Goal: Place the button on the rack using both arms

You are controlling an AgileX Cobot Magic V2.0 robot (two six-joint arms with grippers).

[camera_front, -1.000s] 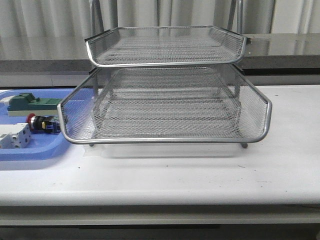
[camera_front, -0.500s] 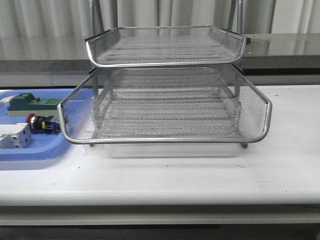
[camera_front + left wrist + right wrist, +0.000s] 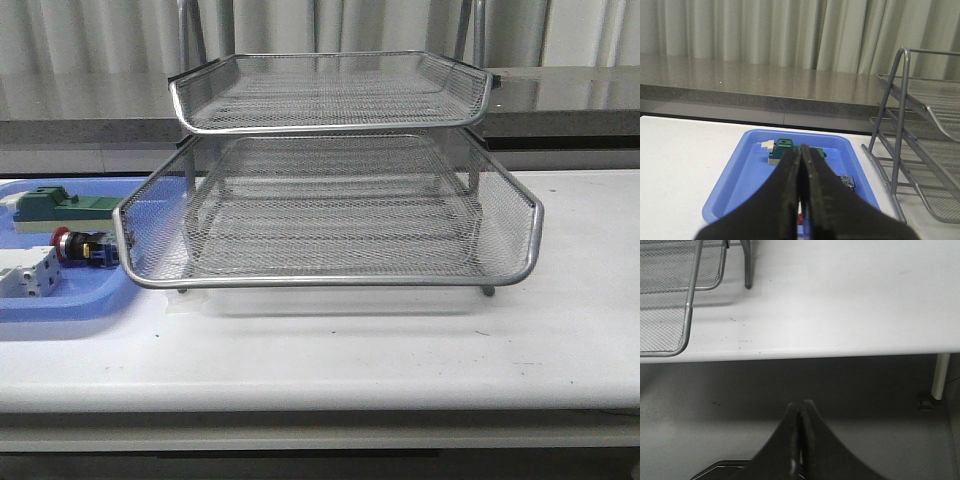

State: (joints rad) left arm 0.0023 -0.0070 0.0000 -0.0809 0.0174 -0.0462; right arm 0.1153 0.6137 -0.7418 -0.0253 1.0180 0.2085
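Lying in blue tray (image 3: 60, 305), button (image 3: 80, 246) apart from closed left claw (image 3: 801, 155); right claw (image 3: 801, 412) closed too.

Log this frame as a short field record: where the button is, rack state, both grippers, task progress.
button: lying in the blue tray, between green block and white terminal block
rack: on the table, visible tiers empty
left gripper: shut, empty, in front of the tray
right gripper: shut, empty, off the table's edge
progress: button not yet picked
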